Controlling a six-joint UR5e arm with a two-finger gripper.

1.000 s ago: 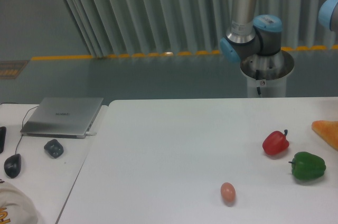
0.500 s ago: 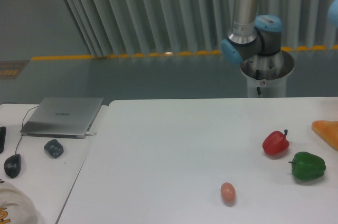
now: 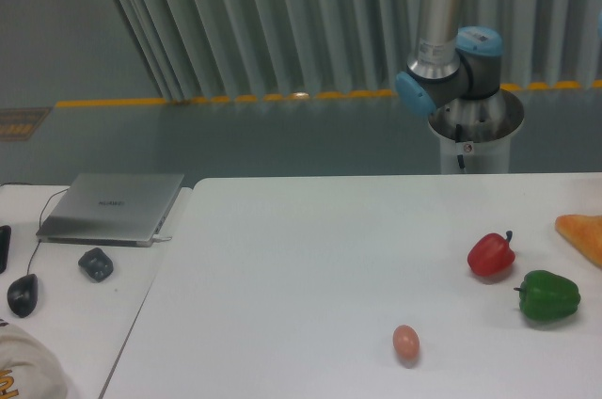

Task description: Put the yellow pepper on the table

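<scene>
Gripper is out of frame, so its state can't be read. Only the arm's base and lower joints (image 3: 450, 60) show, at the far edge behind the table (image 3: 301, 267): silver upright link, blue-capped joints, mounted on a round metal pedestal (image 3: 475, 131).

Yellow pepper isn't visible anywhere in this view; can't say where it is.

On the table, right side: red pepper (image 3: 491, 254) with its stem pointing up-right, green pepper (image 3: 548, 295) just beside it, nearer the camera and further right, small gap between the two. An orange wedge-shaped piece (image 3: 582, 233) is cut off by the right frame edge, near both peppers but apart from them. A small pinkish egg-shaped object (image 3: 405, 342) lies toward the front edge, well apart from the peppers, left of them.

Left of the table, a separate narrower white desk (image 3: 85, 314): closed grey laptop (image 3: 113, 207) at the back, a small dark lumpy object (image 3: 95, 263) in front of it, a black mouse (image 3: 23, 294) with its cable at the left, and a pale cloth item (image 3: 28, 371) with yellow print in the bottom corner.

Background: ribbed grey wall panels, yellow floor line.
</scene>
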